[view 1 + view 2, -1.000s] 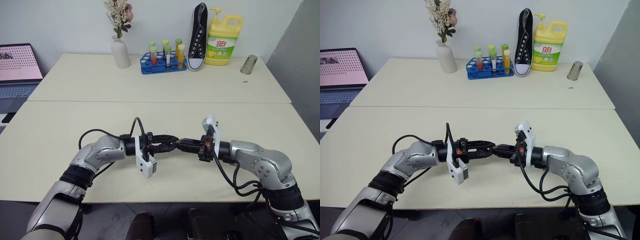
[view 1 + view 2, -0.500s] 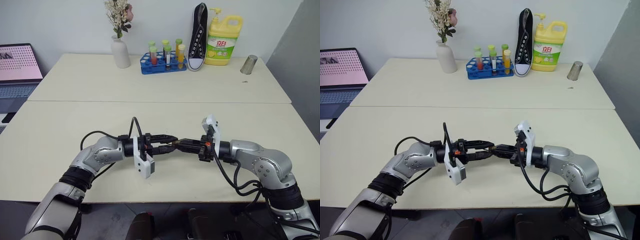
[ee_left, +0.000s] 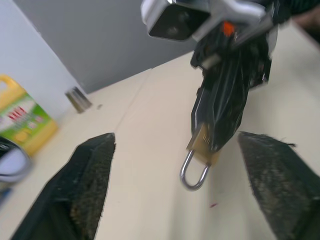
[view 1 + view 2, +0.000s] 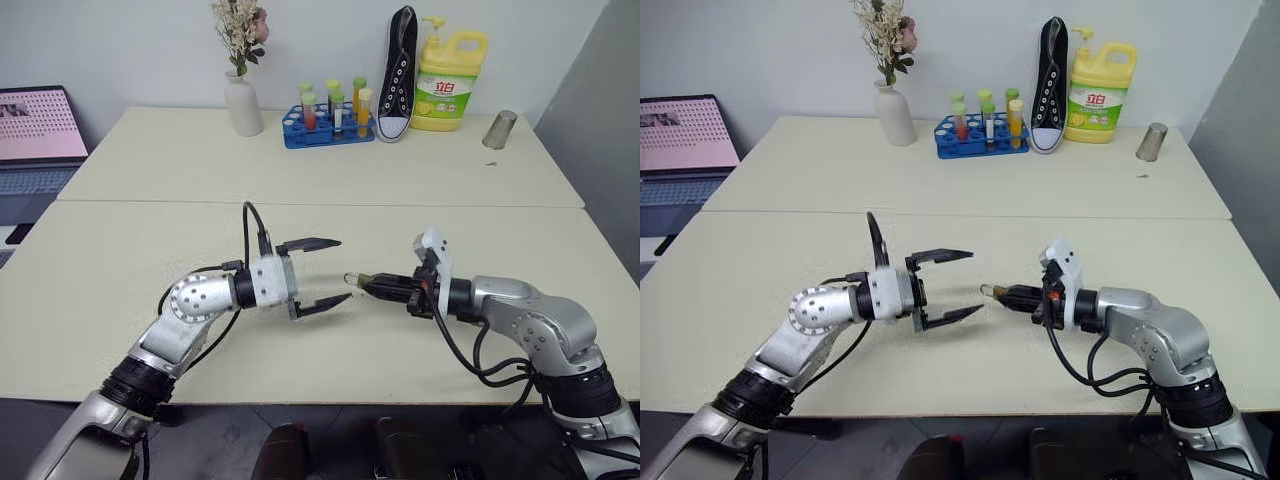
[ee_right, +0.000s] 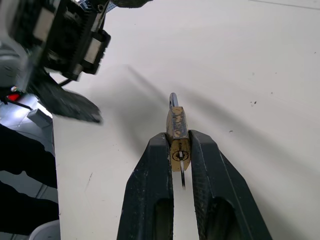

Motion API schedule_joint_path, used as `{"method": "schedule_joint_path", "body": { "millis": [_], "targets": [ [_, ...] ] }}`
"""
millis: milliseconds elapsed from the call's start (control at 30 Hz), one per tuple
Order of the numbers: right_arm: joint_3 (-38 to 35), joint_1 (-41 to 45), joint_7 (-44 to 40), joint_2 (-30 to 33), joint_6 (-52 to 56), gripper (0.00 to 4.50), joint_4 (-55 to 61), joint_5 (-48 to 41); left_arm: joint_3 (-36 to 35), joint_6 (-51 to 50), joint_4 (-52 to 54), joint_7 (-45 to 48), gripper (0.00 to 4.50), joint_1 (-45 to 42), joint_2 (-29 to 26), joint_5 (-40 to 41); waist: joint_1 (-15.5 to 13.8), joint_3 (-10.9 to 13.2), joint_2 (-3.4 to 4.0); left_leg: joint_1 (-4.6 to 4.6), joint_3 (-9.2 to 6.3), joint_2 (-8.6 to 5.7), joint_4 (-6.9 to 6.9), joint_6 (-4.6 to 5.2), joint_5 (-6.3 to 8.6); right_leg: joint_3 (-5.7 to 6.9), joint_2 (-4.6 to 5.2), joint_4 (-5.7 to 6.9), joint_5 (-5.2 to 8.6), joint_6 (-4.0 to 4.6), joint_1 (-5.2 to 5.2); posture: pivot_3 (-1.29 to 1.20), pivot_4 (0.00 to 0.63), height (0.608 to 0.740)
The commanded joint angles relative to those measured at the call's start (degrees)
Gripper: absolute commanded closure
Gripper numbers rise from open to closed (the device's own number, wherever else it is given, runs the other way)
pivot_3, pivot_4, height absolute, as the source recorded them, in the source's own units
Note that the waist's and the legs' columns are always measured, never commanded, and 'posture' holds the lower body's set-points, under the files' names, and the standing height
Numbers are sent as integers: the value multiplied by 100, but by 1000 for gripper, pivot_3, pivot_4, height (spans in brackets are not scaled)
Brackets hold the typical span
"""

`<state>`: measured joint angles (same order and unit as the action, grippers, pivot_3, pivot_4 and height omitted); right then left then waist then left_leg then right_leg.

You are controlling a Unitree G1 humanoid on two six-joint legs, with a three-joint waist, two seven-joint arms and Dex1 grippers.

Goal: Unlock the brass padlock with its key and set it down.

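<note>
your right gripper (image 5: 181, 150) pinches the brass padlock (image 5: 176, 131) above the table (image 4: 120, 250), key in its keyhole; your left gripper (image 4: 322, 272) gapes empty beside it. unlocking looks about finished; next, lower the padlock onto the table

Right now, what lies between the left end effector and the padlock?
Nothing: bare tabletop shows between the open left end effector and the padlock in the left eye view.

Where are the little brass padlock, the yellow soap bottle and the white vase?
brass padlock (image 5: 176, 127), right wrist view, on its brass body.
yellow soap bottle (image 4: 449, 95), left eye view, on its label.
white vase (image 4: 241, 108), left eye view, on its belly.
</note>
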<state>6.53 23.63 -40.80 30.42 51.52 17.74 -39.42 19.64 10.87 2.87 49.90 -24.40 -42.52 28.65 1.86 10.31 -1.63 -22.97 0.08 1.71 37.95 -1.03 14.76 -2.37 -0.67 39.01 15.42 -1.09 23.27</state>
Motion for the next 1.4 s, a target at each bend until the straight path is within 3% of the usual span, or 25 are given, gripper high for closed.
{"method": "schedule_joint_path", "body": {
  "millis": [33,300,333,667,1400],
  "targets": [
    [-104,13,-181,110,-217,4366,304,32,-507,-1549,-6,357,1593,-342,19,895,-2,0,0,2,2,0,1,0,0,0,-3,0,0,0,-1,0,150,740],
    [-95,-61,-288,158,-336,4366,613,11,-745,-2278,-754,959,4373,-766,557,615,-14,0,0,0,7,-3,1,0,0,3,-5,-4,0,-1,0,0,150,740],
    [-106,-73,-295,162,-331,4366,648,-10,-739,-2287,-795,1037,4500,-790,622,547,-15,0,0,0,7,-3,1,0,0,2,-5,-5,0,-1,0,0,150,740],
    [-204,-87,-327,106,-298,4366,751,-146,-821,-2439,-927,1333,4500,-795,1199,122,-18,0,0,-2,5,-2,1,0,0,-7,-5,-4,0,0,1,0,150,740],
    [-223,-73,-352,96,-351,4366,651,-77,-983,-3058,-267,1654,4500,-397,1206,100,-17,0,0,-2,4,-2,1,0,0,-10,-4,-4,1,0,1,0,150,740]
  ]
}}
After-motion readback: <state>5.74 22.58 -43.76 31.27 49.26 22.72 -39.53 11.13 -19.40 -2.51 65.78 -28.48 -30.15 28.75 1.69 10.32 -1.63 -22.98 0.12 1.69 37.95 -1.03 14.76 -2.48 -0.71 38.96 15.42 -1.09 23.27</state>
